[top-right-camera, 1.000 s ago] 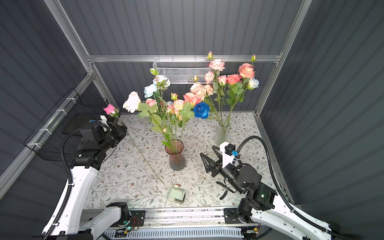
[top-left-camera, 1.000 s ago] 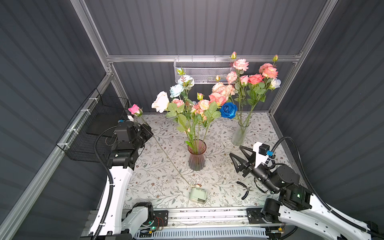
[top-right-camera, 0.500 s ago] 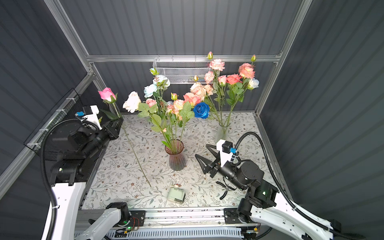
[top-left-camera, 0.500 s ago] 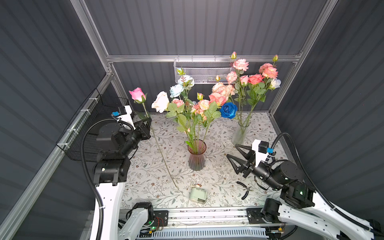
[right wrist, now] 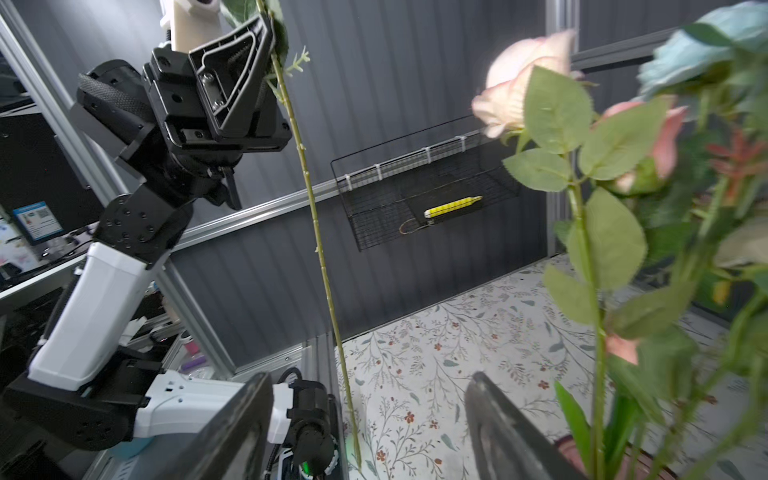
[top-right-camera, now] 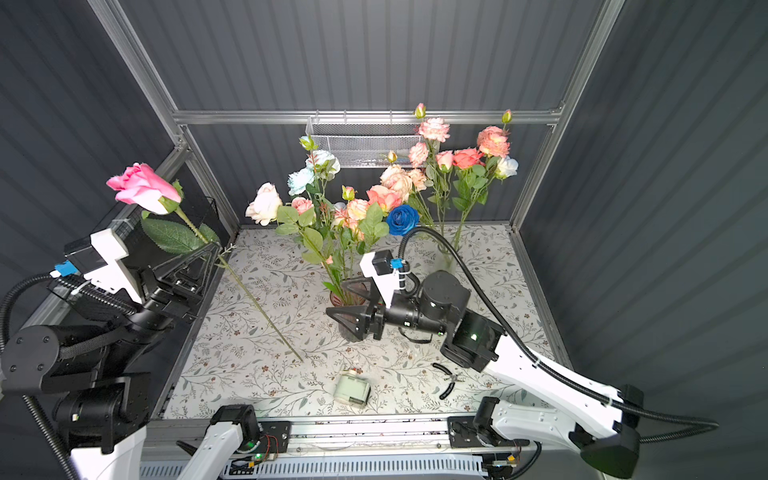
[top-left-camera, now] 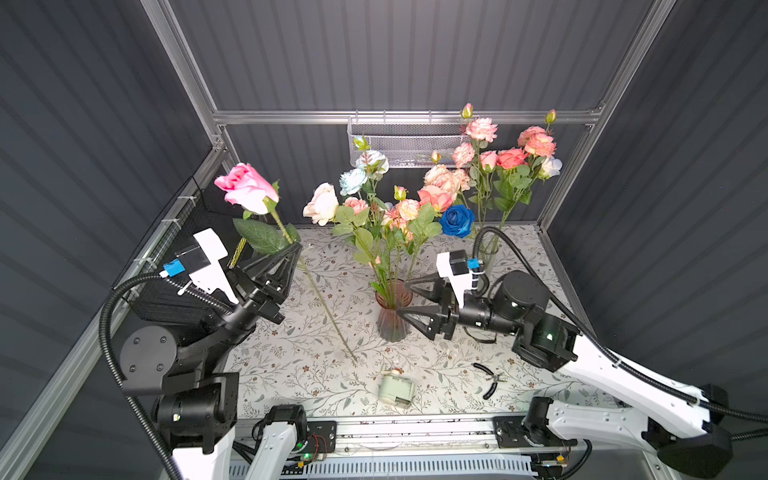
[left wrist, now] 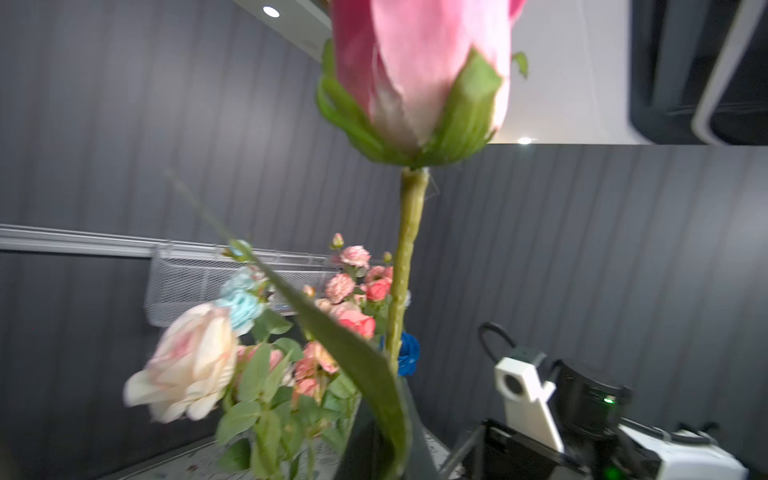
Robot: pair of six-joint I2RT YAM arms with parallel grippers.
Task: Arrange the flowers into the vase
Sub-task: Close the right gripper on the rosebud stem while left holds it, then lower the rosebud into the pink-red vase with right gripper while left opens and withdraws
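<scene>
Many flowers stood in the vase; left claw gripped the pink rose, unplaced; right claw gaped empty.

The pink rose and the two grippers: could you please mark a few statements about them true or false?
1. The left gripper is shut on the stem of the pink rose. True.
2. The right gripper clamps the reddish glass vase. False: its jaws stand open, holding nothing.
3. The pink rose stands in that vase. False: the left gripper holds it outside the vase.
4. Black pliers lie on the floral tablecloth. True.
</scene>
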